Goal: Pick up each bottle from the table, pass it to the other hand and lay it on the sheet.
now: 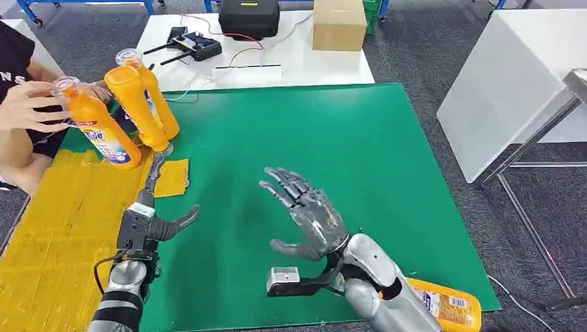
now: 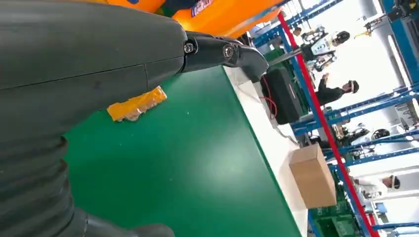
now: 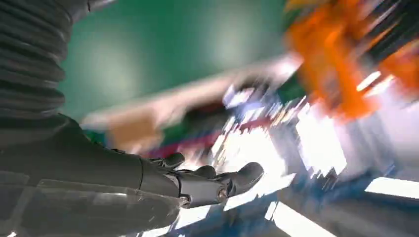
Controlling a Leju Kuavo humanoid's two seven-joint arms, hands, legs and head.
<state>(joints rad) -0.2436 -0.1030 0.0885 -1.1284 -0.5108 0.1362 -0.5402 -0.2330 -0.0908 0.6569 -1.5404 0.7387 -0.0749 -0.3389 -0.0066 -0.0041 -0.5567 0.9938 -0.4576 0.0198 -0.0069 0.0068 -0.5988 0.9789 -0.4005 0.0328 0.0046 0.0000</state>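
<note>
Three orange bottles stand close together at the far left of the green mat point(image 1: 332, 138). A person's hand point(image 1: 28, 104) holds the nearest one point(image 1: 104, 135); the other two point(image 1: 145, 97) stand just behind it. Another orange bottle point(image 1: 446, 304) lies at the mat's near right corner, partly hidden by my right arm. The yellow sheet point(image 1: 55, 235) covers the left side. My left hand point(image 1: 149, 218) is empty, fingers stretched out near the bottles. My right hand point(image 1: 304, 211) hovers mid-mat, fingers spread and empty. In the left wrist view, the left hand point(image 2: 99, 64) points past the bottles point(image 2: 222, 12). The right wrist view is blurred behind the right hand point(image 3: 148, 173).
A small yellow patch point(image 1: 172, 176) lies on the mat beside the sheet. Behind the mat, a white table carries a black case point(image 1: 249, 17), a cardboard box point(image 1: 339, 24) and a black controller point(image 1: 194, 45). Another white table point(image 1: 512, 76) stands at the right. The person sits at the far left.
</note>
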